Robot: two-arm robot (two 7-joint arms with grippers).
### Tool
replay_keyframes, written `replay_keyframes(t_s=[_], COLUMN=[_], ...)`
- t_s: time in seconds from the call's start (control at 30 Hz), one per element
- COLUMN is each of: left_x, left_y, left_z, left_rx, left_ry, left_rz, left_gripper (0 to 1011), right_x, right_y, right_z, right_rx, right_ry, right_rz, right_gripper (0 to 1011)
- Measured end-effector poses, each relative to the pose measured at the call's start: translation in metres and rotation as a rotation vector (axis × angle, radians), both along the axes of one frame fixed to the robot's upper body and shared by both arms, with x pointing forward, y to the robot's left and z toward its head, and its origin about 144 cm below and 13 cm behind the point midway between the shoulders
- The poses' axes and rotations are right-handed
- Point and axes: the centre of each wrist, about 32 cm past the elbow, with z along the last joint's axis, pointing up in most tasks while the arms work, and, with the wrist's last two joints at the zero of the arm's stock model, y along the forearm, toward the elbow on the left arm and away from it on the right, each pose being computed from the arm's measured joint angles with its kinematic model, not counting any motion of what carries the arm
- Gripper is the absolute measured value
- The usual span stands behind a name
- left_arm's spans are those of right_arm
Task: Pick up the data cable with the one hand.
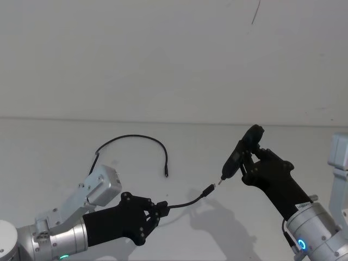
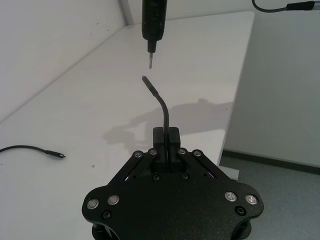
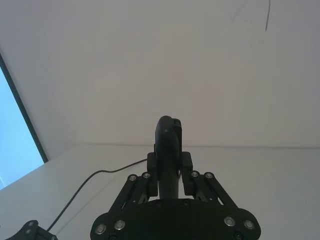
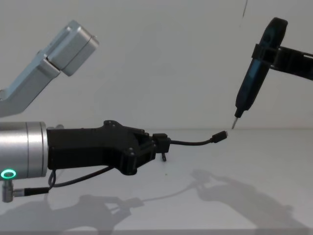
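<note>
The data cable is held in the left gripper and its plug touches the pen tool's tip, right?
No. The left gripper holds the data cable, but the left wrist view shows a gap between its plug and the tip of the pen tool.

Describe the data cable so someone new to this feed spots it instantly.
Start at the white table and find the left gripper, low on the robot's left. The data cable is the thin black line clamped in it, curving out to a small plug. Unlike the rigid pen-shaped tool in the right gripper opposite, it bends.
</note>
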Motion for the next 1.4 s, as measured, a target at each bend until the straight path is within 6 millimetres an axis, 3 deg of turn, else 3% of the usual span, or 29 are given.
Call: replay_keyframes(t_s=[1.4], left_x=[0.000], left_y=[0.000], left_z=[0.000], left_rx=[0.000], left_ry=[0.000], left_rz=[0.000], left_gripper=[51], right_x=[0.010], right_y=[0.003], right_z=[-0.016], right_rx=[-0.056], right_ry=[0.025], right_rz=[0.017], right_gripper=[269])
